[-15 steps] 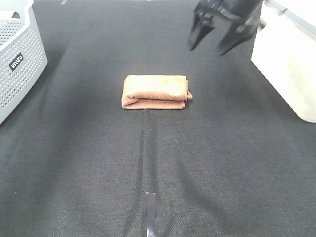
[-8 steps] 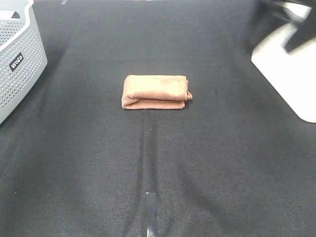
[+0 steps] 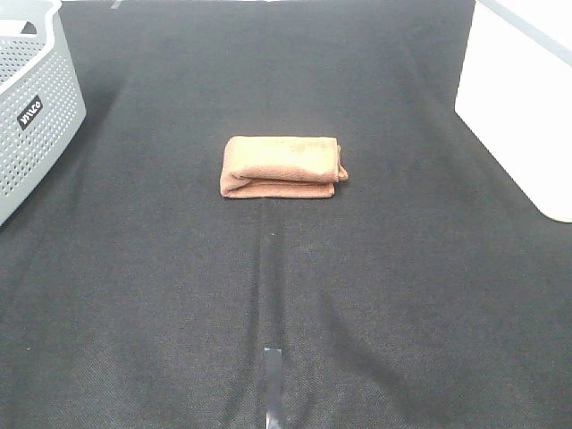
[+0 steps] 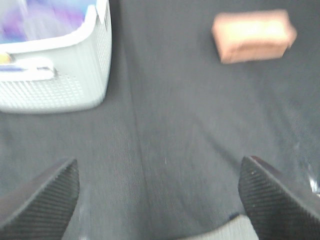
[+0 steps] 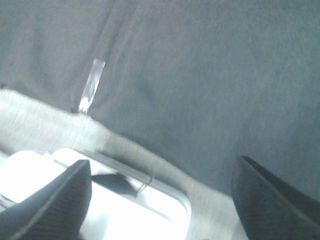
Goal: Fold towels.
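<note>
You have the brown towel [image 3: 283,167] folded into a compact bundle, lying alone mid-cloth on the black table [image 3: 357,313]; the folding looks finished. Your left gripper [image 4: 159,192] and right gripper [image 5: 160,195] both hang released, holding nothing. Next, judge whether another towel needs fetching. The grey basket [image 3: 36,107], far left, holds blurred coloured items; the white bin [image 3: 523,116], far right, hides its contents.

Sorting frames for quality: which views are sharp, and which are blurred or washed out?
Exterior high: sharp, towel evenly lit. Left wrist: soft, towel and basket smeared. Right wrist: blurred, white bin blown out by glare.
</note>
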Tool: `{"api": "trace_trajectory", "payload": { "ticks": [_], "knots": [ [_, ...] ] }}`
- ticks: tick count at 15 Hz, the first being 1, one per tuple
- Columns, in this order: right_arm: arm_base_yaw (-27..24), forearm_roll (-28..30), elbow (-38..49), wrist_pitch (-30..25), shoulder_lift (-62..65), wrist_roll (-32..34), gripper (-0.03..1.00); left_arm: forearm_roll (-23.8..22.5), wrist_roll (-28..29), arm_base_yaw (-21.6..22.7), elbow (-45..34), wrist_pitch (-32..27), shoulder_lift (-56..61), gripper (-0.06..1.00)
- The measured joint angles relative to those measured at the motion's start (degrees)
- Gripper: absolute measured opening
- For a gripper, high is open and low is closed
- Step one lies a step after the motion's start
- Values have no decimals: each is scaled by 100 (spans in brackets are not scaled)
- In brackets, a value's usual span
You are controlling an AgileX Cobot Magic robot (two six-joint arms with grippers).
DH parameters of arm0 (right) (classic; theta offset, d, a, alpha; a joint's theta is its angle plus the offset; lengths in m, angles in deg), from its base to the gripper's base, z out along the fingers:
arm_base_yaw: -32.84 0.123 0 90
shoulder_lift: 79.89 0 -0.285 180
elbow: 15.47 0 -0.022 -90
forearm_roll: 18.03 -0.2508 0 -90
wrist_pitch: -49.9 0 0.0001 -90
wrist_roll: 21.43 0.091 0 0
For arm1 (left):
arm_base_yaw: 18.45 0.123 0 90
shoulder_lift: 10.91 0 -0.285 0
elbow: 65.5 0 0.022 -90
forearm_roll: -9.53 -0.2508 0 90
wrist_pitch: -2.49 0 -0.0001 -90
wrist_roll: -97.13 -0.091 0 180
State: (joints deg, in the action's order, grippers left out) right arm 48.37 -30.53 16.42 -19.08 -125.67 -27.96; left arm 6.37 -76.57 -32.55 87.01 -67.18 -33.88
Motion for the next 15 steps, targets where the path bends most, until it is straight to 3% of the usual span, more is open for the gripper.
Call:
{"api": "trace_trajectory", "payload": {
  "ticks": [3,6,9,15],
  "knots": [
    [0,298,974,63,1776,0,73,17,-430,0,-544,-11,1192,82],
    [0,636,1444,521,2905,0,73,23,-693,0,-1146,-11,1427,82],
    [0,745,1616,745,3352,0,73,52,-871,0,-1753,166,1427,82],
    [0,762,1616,756,3363,0,73,745,-1444,0,-2103,882,1427,80]
  ]
}}
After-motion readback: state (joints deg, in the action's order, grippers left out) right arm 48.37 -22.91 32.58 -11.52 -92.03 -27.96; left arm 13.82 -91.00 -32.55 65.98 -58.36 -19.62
